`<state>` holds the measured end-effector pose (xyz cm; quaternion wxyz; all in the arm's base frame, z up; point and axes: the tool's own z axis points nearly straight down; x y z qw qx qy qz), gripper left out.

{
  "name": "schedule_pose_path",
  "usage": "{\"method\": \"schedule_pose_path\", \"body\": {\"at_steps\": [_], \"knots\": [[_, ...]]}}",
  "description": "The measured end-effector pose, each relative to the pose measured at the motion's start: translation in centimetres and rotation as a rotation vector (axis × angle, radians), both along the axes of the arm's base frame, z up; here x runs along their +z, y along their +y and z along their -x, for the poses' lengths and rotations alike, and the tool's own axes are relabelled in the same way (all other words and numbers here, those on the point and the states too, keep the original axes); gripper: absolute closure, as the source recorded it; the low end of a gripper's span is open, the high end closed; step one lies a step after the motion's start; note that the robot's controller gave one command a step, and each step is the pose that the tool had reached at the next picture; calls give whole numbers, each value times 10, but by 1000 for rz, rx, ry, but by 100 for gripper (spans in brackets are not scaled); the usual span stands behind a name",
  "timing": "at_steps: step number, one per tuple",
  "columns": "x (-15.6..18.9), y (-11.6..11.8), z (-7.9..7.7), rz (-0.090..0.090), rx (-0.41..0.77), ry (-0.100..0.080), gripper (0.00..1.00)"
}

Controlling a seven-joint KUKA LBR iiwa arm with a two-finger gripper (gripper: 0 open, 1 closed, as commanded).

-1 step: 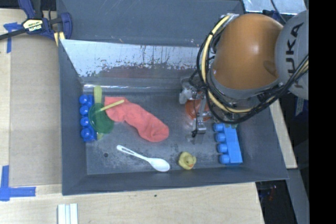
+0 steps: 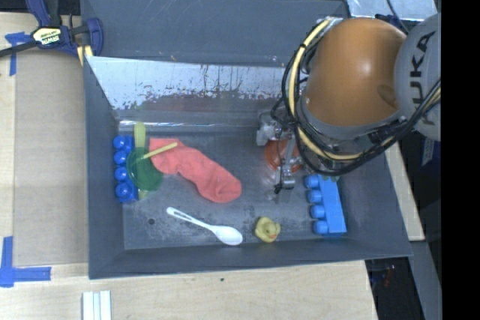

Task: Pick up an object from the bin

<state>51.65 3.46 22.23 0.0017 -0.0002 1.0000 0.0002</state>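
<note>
Seemingly mid-pick: nothing lifted clear of the grey metal bin (image 2: 225, 34) yet.
Reaches in from right, wrist down, gripper (image 2: 282, 174) low, right of centre, at a small reddish-orange lump (image 2: 271, 154) (can't tell if claw is spread or pinching it). Leaves blue studded plastic block (image 2: 328, 206) just beside, pink cloth sock (image 2: 201, 172) further left. To do: confirm grasp, lift.

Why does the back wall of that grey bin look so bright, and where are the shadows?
Camera view: the grey metal bin's sloped back wall catches a pale band of glare, likely overhead light; the arm's orange dome cover shows a soft highlight; the floor round the gripper lies in the arm's shadow, while the white plastic spoon and pink cloth are evenly lit.
</note>
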Motion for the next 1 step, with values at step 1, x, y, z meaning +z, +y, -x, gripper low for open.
{"method": "schedule_pose_path", "body": {"at_steps": [1], "knots": [[-56, 37, -10, -1, -28, -7, 0]]}}
